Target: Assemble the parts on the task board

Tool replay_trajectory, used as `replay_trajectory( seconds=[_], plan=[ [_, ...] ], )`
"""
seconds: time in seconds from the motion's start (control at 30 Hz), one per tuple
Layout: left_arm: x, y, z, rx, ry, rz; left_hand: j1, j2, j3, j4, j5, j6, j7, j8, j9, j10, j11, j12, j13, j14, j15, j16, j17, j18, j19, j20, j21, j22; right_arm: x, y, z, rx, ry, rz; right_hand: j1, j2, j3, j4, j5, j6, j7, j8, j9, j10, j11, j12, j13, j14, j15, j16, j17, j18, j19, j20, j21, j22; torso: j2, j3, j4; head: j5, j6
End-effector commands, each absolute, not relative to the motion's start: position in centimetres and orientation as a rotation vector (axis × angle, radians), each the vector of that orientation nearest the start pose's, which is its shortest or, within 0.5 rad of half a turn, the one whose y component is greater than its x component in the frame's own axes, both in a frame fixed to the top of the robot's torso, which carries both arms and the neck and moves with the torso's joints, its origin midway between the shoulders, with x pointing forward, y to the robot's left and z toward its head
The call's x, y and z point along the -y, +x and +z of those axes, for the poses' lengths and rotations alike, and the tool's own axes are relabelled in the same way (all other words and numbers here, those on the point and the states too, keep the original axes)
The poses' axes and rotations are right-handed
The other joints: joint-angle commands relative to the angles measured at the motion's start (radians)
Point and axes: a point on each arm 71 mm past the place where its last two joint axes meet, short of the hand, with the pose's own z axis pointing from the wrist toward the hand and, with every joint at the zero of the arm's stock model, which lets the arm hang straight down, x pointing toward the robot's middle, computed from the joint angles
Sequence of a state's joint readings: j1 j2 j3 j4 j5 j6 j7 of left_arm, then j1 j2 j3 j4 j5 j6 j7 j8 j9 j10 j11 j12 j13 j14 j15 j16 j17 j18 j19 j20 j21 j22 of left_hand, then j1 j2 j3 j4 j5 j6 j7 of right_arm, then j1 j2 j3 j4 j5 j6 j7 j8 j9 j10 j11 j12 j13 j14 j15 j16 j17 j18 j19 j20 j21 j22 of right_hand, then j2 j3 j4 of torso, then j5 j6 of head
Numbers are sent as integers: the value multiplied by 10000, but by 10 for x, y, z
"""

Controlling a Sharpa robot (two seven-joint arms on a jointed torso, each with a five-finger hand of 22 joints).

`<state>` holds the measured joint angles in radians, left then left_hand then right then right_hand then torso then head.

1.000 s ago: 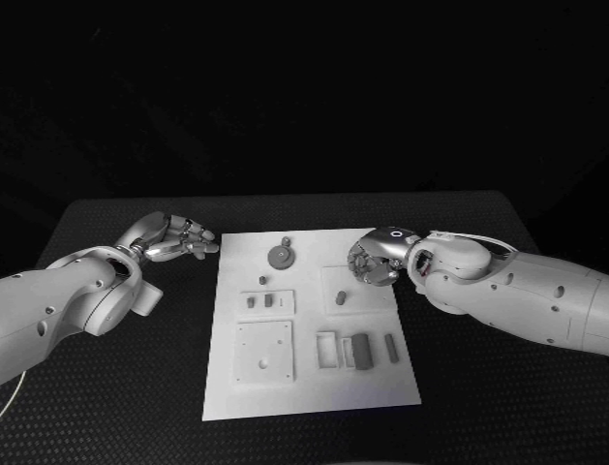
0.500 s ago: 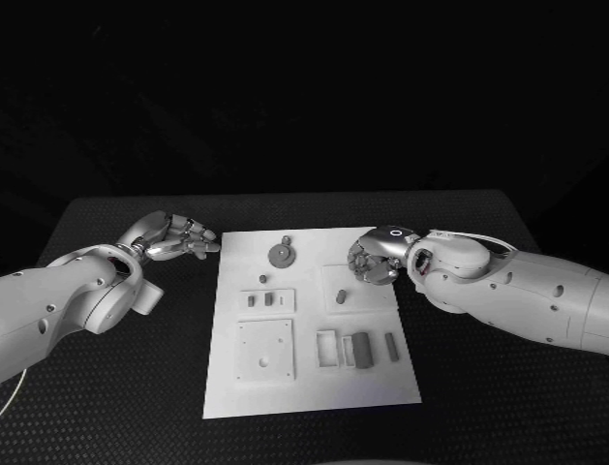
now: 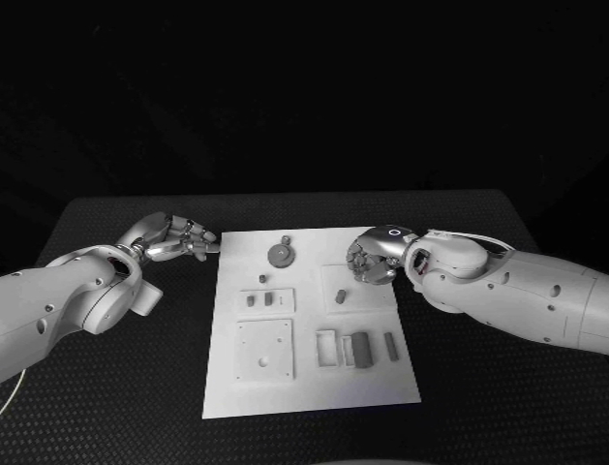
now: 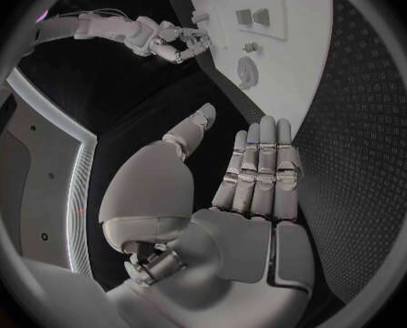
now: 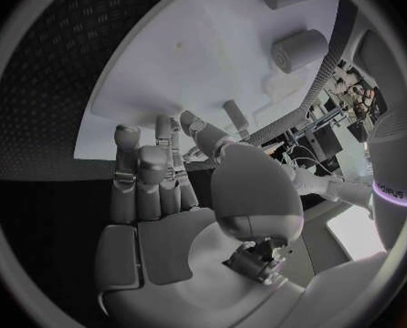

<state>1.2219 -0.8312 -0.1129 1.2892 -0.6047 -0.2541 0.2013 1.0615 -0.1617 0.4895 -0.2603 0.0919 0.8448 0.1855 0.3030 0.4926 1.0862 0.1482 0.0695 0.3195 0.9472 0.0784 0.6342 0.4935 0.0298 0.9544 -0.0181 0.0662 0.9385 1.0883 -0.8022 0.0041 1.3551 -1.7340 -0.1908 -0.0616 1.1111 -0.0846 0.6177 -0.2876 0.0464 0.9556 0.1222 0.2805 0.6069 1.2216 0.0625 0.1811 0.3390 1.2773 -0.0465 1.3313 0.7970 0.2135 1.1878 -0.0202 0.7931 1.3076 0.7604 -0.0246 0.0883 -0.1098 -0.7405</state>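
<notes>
White board (image 3: 388,373) mid-worktop, left hand (image 3: 171,239) at ten o'clock, fingers apart and empty, right hand (image 3: 371,258) at two o'clock, fingers curled, empty

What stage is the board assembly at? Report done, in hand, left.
Done: nothing plainly assembled; grey parts, like the round disc, lie loose on the task board. In hand: nothing. The left hand hangs beside the board, fingers straight, and the right hand hovers over its right edge, empty. Left: apparently the whole assembly.

Two glossy white, dimpled arms, silver jointed left hand (image 3: 173,238) and right hand (image 3: 374,258).
</notes>
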Motion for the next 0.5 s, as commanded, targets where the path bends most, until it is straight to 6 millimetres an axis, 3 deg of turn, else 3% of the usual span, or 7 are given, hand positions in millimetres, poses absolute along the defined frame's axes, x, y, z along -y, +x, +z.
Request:
replay_trajectory(
  seconds=[0.03,0.2,0.5],
  plan=[
    [-266,519,-210,-17119,-5933,-10560,-64,23,-67,11,-36,-44,-8,-31,-9,-52,0,0,-11,86,-5,-48,23,-106,87,-17,32,-13,218,491,-243,-17558,-4216,4508,187,275,151,-22,14,227,78,31,15,141,-38,-13,12,31,-57,-22,24,483,36,-63,-28,161,7,6,-6,-9,1],
    [-266,518,-210,-17120,-5935,-10557,-59,34,-73,3,-37,-42,-8,-29,-8,-48,-2,3,-11,91,-7,-53,35,-105,93,-19,34,-19,218,492,-242,-17348,-4258,4379,288,418,296,-8,14,368,35,96,43,301,-96,21,21,36,-114,3,47,483,52,-50,-5,181,3,9,-6,-20,-5],
    [-266,518,-210,-17123,-5945,-10541,-53,47,-84,-9,-39,-38,-10,-24,-7,-39,-6,8,-11,102,-11,-61,56,-105,103,-22,35,-28,216,491,-241,-17187,-4321,4249,282,428,351,-20,14,521,-24,170,83,493,-170,57,32,29,-189,21,72,483,74,-43,27,194,3,7,-3,-35,-13]
  ],
)
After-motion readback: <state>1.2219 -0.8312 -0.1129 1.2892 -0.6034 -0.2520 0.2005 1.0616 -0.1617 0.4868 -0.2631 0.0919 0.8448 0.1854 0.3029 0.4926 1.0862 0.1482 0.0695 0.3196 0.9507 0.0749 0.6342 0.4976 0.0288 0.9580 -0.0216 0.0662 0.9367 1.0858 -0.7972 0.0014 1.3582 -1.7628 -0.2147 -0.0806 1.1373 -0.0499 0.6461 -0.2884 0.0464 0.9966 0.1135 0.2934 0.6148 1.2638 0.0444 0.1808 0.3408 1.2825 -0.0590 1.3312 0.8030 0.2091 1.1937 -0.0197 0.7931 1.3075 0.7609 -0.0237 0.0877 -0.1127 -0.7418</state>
